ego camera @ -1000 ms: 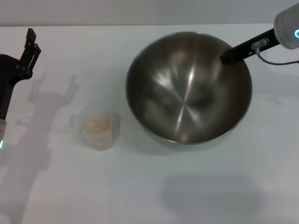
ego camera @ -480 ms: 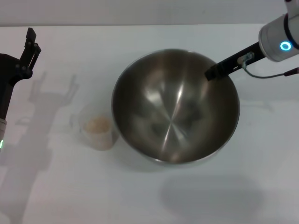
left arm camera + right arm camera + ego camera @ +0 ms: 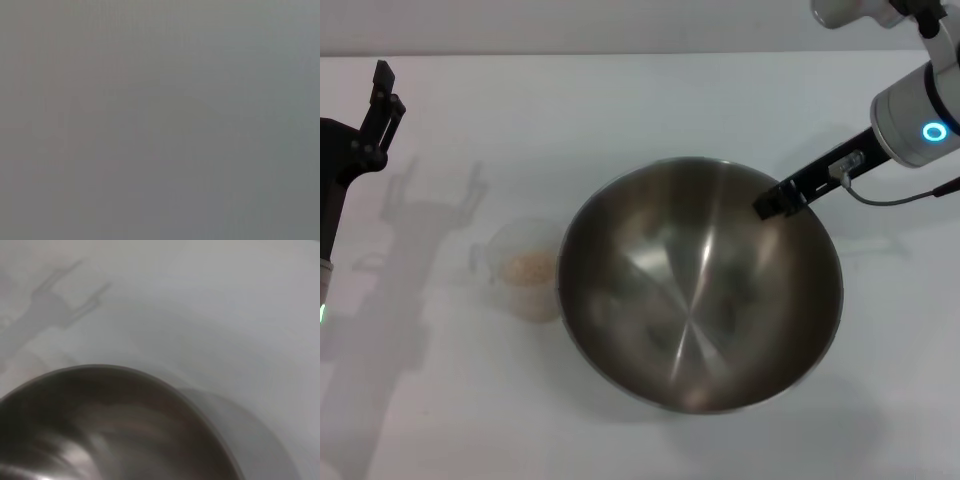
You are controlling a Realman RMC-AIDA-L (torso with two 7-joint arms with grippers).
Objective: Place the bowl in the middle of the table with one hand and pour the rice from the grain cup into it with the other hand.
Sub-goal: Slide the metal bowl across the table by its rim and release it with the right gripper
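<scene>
The steel bowl (image 3: 690, 300) hangs over the middle of the white table (image 3: 620, 100), tilted and casting a shadow below it. My right gripper (image 3: 775, 200) is shut on the bowl's far right rim, one black finger inside the wall. The bowl also fills the lower left of the right wrist view (image 3: 100, 435). The clear grain cup (image 3: 523, 272) holds pale rice (image 3: 527, 267) and stands just left of the bowl; the bowl's rim covers the cup's right edge. My left gripper (image 3: 382, 95) is open and empty at the far left, well apart from the cup.
The left arm's forked shadow (image 3: 440, 205) lies on the table beside the cup and shows in the right wrist view (image 3: 60, 300). The left wrist view shows only plain grey.
My right gripper has carried the bowl toward the near side and slightly left; the bowl's rim now overlaps the cup. The left arm and the cup have not moved.
</scene>
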